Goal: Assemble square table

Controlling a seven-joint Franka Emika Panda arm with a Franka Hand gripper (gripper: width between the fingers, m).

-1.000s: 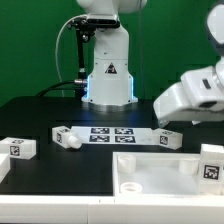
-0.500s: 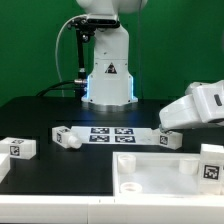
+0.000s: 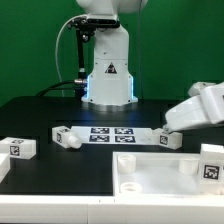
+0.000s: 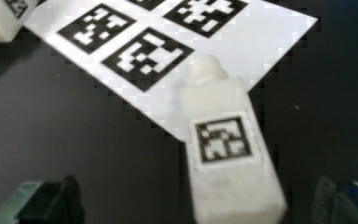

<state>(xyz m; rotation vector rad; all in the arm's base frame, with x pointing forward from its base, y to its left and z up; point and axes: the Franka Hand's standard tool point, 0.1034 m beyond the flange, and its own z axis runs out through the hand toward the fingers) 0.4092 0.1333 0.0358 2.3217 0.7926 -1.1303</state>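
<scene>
- Fingers (image 4: 48,198): the two dark fingertips stand wide apart at opposite sides of the wrist view and clamp nothing.
- Gripper (image 4: 195,198): it hangs over the table, jaws spread. In the exterior view its white body enters from the exterior view's right, tilted down toward the marker board's end.
- Tagged leg (image 4: 217,140): this short white block lies flat in the gap between the fingers and touches neither (how far the fingertips are above it cannot be told). Its black-and-white tag faces up, and its narrower end rests against or over the marker board's edge.
- Marker board (image 4: 158,45): a thin white sheet with several tags, flat on the table just past the tagged leg.
- Second leg (image 3: 66,137): it lies on its side at the marker board's other end, toward the exterior view's left.
- Third leg (image 3: 18,148): it lies on the table farther toward the exterior view's left, apart from the others.
- Tabletop (image 3: 150,159): a white tray with a raised rim, nearest the exterior camera, well apart from the gripper.
- Fourth leg (image 3: 212,163): it stands upright at the tabletop's corner on the exterior view's right (whether it is seated in a socket cannot be told).
- Table (image 3: 40,115): a black surface with the robot base (image 3: 108,75) standing behind the marker board.
</scene>
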